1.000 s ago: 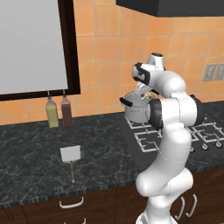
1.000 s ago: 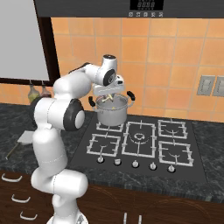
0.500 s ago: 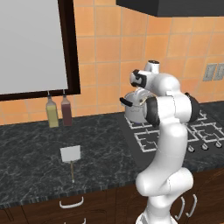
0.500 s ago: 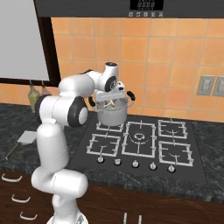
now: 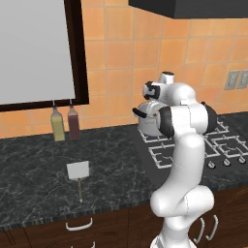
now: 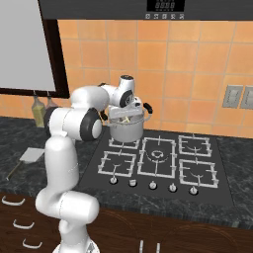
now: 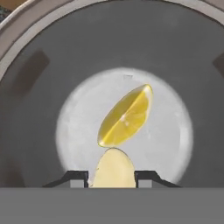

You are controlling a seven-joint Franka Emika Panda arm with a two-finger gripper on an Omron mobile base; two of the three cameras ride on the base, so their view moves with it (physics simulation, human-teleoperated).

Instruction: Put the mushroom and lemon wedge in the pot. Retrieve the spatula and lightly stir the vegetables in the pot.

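- Gripper (image 7: 112,179) hangs over the pot (image 6: 125,129) on the back-left burner, looking straight down into it; jaws narrow, closed on the mushroom (image 7: 113,168) — pale cream lump pinched between the two finger tips.
- Lemon wedge (image 7: 126,115) already lies on the pot floor, near the middle, just past the mushroom in the hand view.
- Mushroom: light, soft, bruises easily — the side pinch it has now is right. Judgement: a short drop should not hurt it.
- Lemon wedge: light, wet and slippery; no need to touch it again before stirring.
- Spatula (image 5: 78,174) lies flat on the dark counter, well apart from the stove, blade toward the two bottles (image 5: 65,123). Stiff and light; take it by the thin handle, away from the blade. Handle is low to the counter, so little room for the fingers.
- Poorly seen: the mushroom's lower part is cut off at the hand view's bottom edge, so grip depth is unclear; in the left base view the arm partly covers the gripper and probably part of the pot rim.
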